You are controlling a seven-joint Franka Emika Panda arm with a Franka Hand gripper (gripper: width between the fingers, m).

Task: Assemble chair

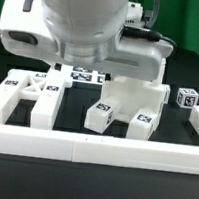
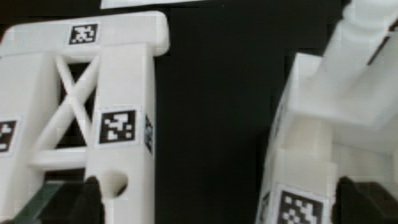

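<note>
The wrist view shows my gripper [image 2: 214,205] open, with one dark fingertip [image 2: 68,200] at each side. Below it lie two white chair parts on the black table. One is an X-braced frame [image 2: 89,100] with square tags. The other is a blocky white piece [image 2: 329,130] with a tag at its near end, and a dark gap separates the two. Nothing is held. In the exterior view the arm's white body [image 1: 91,31] hangs over the X-braced frame [image 1: 33,89] and the joined chair piece [image 1: 138,100]. It hides the fingers there.
The joined piece's tagged legs stick out in front, and a small tagged block [image 1: 186,98] lies at the exterior view's right. The long white border rail [image 1: 92,147] runs along the front. The marker board [image 1: 85,76] lies behind, under the arm.
</note>
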